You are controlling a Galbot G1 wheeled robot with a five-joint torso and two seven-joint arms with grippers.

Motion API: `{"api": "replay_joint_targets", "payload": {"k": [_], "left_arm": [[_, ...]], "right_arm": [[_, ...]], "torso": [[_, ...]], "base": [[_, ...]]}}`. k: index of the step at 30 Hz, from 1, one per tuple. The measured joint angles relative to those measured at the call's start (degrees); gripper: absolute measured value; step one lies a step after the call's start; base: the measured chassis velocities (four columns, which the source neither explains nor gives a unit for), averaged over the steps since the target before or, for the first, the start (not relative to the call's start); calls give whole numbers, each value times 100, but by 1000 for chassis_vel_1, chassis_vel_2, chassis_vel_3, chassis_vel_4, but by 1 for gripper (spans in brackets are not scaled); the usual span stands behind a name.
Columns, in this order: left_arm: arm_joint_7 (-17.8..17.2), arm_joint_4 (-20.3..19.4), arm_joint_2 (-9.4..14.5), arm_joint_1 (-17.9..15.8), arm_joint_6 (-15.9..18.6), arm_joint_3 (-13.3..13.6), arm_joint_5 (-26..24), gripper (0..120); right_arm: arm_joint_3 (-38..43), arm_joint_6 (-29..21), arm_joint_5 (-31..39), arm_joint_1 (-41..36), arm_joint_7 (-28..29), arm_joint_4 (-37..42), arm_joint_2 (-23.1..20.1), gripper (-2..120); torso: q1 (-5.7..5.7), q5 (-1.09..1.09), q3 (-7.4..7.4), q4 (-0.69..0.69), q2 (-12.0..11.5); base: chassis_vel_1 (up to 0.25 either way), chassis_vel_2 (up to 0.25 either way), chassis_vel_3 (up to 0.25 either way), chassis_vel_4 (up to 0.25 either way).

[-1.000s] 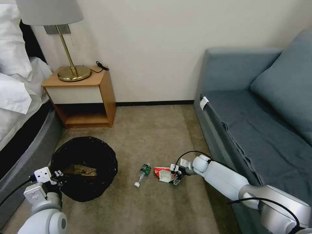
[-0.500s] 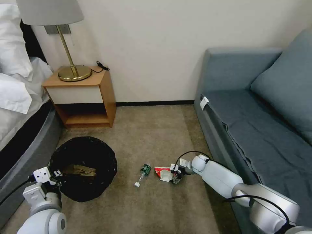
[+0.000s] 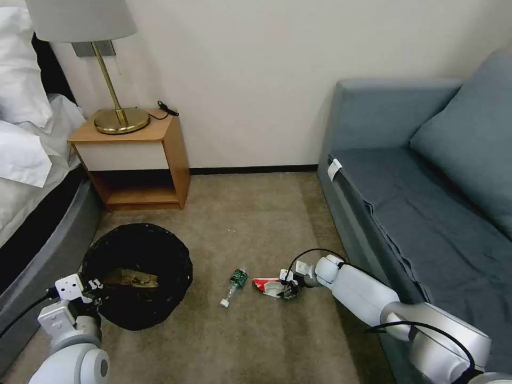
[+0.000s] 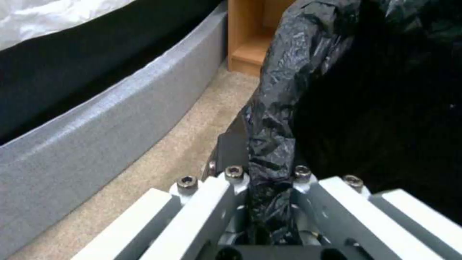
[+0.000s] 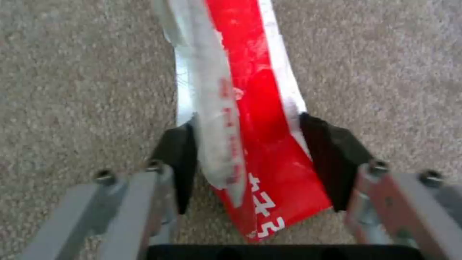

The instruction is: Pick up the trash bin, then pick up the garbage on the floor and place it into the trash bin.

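The trash bin (image 3: 178,256), lined with a black bag (image 4: 298,72), is held up off the carpet at the left, and a gold-brown wrapper (image 3: 130,278) lies inside it. My left gripper (image 3: 92,290) (image 4: 264,173) is shut on the bin's near rim, pinching the bag. Of the garbage, a small clear bottle with a green label (image 3: 233,284) lies on the floor to the bin's right. Beside it lies a red-and-white packet (image 3: 266,287) (image 5: 250,108). My right gripper (image 3: 288,290) (image 5: 248,148) is low on the carpet, its black pads pressed on both sides of the packet.
A wooden nightstand (image 3: 133,154) with a brass lamp (image 3: 114,114) stands against the wall behind the bin. The bed (image 3: 32,213) runs along the left and a blue-grey sofa (image 3: 426,213) along the right. Open carpet (image 3: 250,213) lies between them.
The right gripper's pads have closed in on the packet, which now looks squeezed and flatter. The left gripper and the bin have stayed where they were.
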Motion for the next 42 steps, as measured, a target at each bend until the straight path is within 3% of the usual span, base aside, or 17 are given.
{"api": "replay_joint_targets", "payload": {"k": [11,14,31,42], "left_arm": [[0,1,-10,5,-32,9,6,2],[0,1,-12,6,-38,11,9,2],[-2,-5,-4,-18,-3,27,15,2],[-26,-36,-12,-41,123,86,15,2]], "right_arm": [[18,60,5,-11,48,-10,3,7],[18,68,21,-12,62,-15,5,1],[-31,16,434,-45,159,489,-268,0],[-121,-261,1160,-36,373,1436,-971,0]], "torso": [[0,1,0,1,0],[0,1,0,1,0],[0,0,1,0,-1],[0,1,1,0,-1]], "base": [[0,0,0,0],[0,0,0,0],[0,0,0,0],[0,0,0,0]]}}
